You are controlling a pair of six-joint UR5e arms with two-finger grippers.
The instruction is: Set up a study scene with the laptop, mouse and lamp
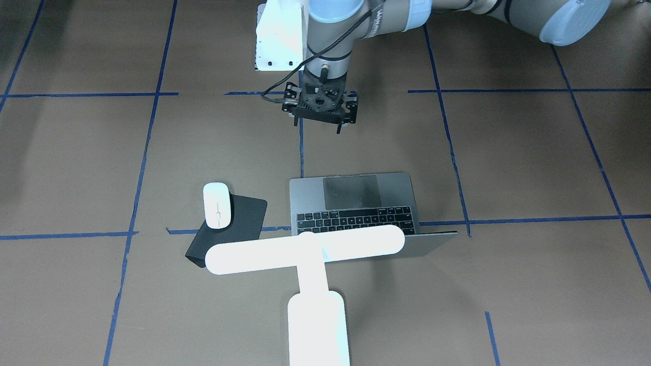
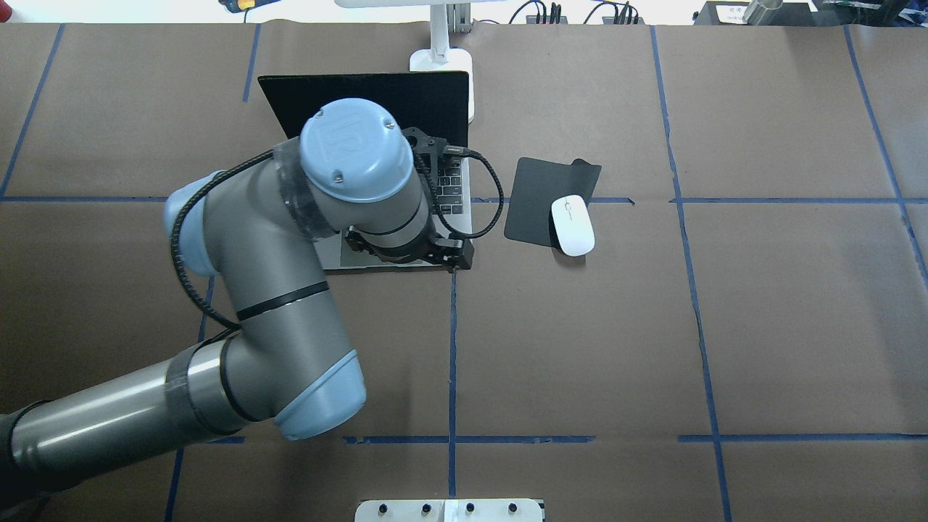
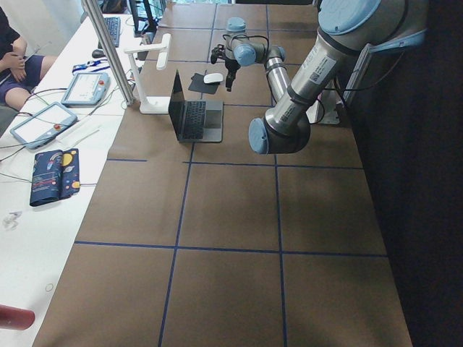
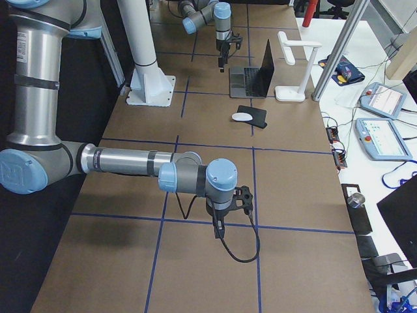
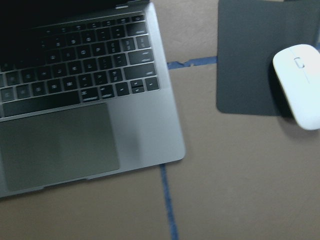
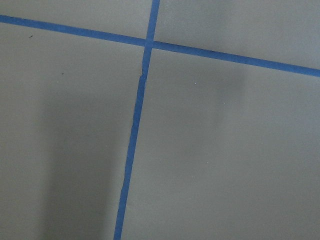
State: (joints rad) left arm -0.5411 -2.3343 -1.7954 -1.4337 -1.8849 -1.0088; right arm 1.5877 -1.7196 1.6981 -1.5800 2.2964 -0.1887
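Item, study scene, which we are judging nearly complete: the laptop [image 2: 362, 101] is standing open at mid-table, the lamp [image 2: 441, 51] is glowing at its 12 o'clock just behind the lid, and the mouse [image 2: 573, 225] is lying at its 3 o'clock, sitting on the near corner of a black pad [image 2: 540, 196] and overhanging the edge. What we are counting as left is perhaps squaring the mouse on the pad and withdrawing the arm. The left gripper [image 1: 317, 124] is hovering at the laptop's 6 o'clock, over its front edge, fingertips apart and carrying nothing. The right gripper [image 4: 220, 229] is hanging over bare table well apart from the scene; we are seeing it in one side view only, open and empty. Hidden: the left arm is covering much of the keyboard from overhead, the lamp's glare is masking the hinge and screen from the front, the lamp's bar is running off the overhead frame, and the screen is reading black, so its power is undetermined.
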